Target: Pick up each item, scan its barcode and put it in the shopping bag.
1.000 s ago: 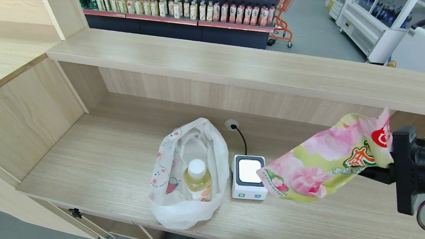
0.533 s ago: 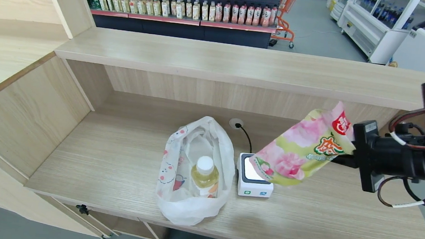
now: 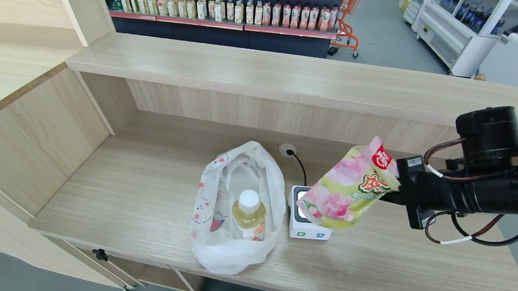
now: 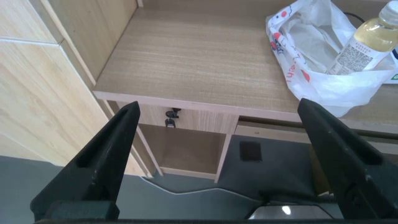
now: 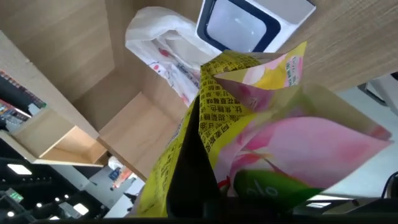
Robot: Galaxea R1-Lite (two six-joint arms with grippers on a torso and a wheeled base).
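The left gripper (image 4: 219, 111) is wide open and holds nothing, raised off to the left of the thin white plastic shopping bag (image 3: 213, 240) with a clear bottle of yellow drink (image 3: 248, 212) inside. Right of the bag sits the small white square scanner (image 3: 304, 230), and the pink and green flowery snack pouch (image 3: 351, 191) hangs over it. The right gripper (image 3: 393, 194) is squeezed tight on the pouch's top end; I think it should hold on and turn the barcode side flat to the scanner's glass top.

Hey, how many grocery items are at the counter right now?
2. A bottle stands inside the shopping bag; a flowered snack pouch hangs from the right gripper above the scanner. The bag's folds could hide more.
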